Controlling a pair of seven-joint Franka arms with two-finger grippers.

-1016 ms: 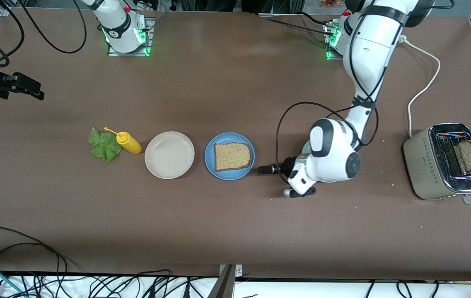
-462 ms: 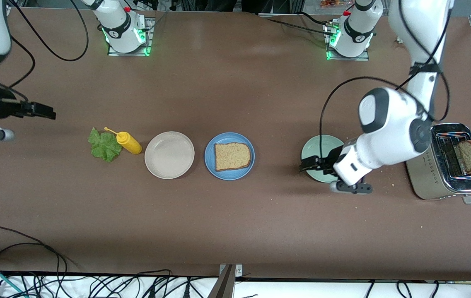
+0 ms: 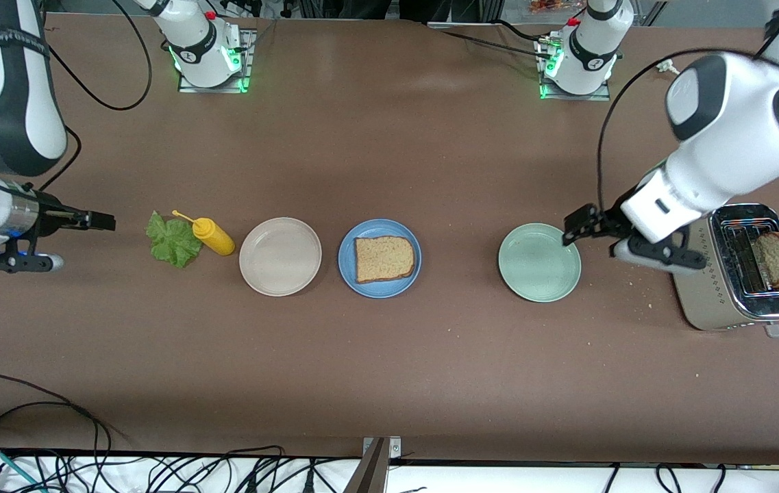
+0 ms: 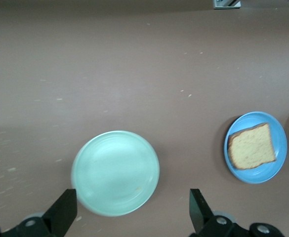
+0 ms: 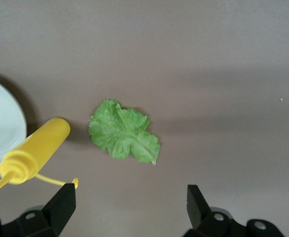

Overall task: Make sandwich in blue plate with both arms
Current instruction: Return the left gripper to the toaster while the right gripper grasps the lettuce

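The blue plate [image 3: 348,264] lies mid-table with one brown bread slice [image 3: 384,259] flat on it; the left wrist view shows the same blue plate [image 4: 281,148] and bread slice [image 4: 252,146]. A second slice [image 3: 776,259] stands in the toaster [image 3: 704,274]. The green lettuce leaf [image 3: 173,241] lies on the table, also shown as the lettuce leaf [image 5: 124,137] in the right wrist view. My left gripper [image 3: 577,224] hangs open and empty over the toaster-side edge of the pale green plate [image 3: 539,262]. My right gripper [image 3: 104,220] is open and empty, over bare table beside the lettuce.
A yellow squeeze bottle [image 3: 211,235] lies between the lettuce and an empty beige plate [image 3: 280,256]. The pale green plate [image 4: 115,173] is empty. The toaster stands at the left arm's end with its cord [image 3: 701,144] running back. Cables [image 3: 33,424] trail along the table's front edge.
My left arm has swung from beside the blue plate across the pale green plate toward the toaster. My right arm has come in toward the lettuce. Both grippers stayed open.
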